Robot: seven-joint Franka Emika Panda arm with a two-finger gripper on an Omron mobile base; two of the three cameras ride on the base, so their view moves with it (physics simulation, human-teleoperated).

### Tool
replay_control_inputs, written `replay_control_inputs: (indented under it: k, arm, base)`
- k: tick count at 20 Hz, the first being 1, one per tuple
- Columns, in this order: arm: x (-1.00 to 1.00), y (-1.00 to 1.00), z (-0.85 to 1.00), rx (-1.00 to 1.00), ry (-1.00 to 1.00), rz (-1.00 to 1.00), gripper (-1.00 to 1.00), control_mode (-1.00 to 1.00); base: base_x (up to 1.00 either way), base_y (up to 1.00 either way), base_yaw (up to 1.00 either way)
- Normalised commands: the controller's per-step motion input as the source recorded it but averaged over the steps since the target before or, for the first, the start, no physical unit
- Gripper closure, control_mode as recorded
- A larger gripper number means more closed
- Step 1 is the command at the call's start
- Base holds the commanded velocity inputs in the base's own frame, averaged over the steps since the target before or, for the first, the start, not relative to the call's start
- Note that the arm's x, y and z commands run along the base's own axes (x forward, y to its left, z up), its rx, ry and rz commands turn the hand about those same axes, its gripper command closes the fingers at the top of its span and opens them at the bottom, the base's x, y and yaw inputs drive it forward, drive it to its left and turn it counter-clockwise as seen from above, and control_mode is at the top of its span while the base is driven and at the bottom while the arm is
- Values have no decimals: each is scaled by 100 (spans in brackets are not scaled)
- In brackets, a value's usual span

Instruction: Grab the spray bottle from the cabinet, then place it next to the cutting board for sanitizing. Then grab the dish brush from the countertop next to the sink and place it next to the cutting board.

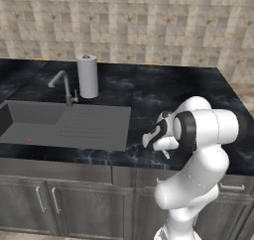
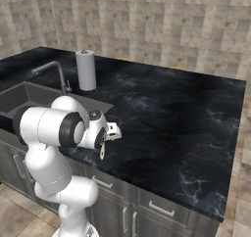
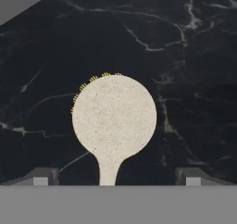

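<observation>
The dish brush [image 3: 114, 116] lies on the black countertop [image 3: 185, 56], seen from straight above in the hand view. Its round cream head shows yellow bristles along the upper left rim, and its slim handle runs down between my fingertips. My gripper [image 3: 118, 177] hangs open just above the handle, one fingertip on each side and neither touching it. In the right base view the hand points down near the counter's front edge, and a cream sliver of the brush [image 2: 102, 151] shows beneath it. The spray bottle, the cabinet and the cutting board are out of view.
The dark grey sink [image 1: 30, 116] with its curved faucet [image 1: 62, 83] lies left of the arm. A white paper-towel roll [image 1: 88, 76] stands behind it. Lower cabinet fronts [image 1: 59, 199] run below the counter, and tiled wall closes the back.
</observation>
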Motion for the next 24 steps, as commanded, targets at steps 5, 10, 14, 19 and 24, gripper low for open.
replay_control_inputs:
  k: [5, 10, 14, 19, 24]
  arm:
    - [10, 0, -31, 0, 0, 0, 100, -100]
    - [2, 0, -33, 0, 0, 0, 100, -100]
    - [-4, 11, -14, 0, 0, 0, 100, -100]
    - [-20, 30, 17, -1, 0, 0, 100, -100]
    - [-30, 0, 59, 0, -1, -1, 100, -100]
  base:
    - [0, 0, 0]
    - [0, 0, 0]
    - [0, 0, 0]
    - [0, 0, 0]
    - [0, 0, 0]
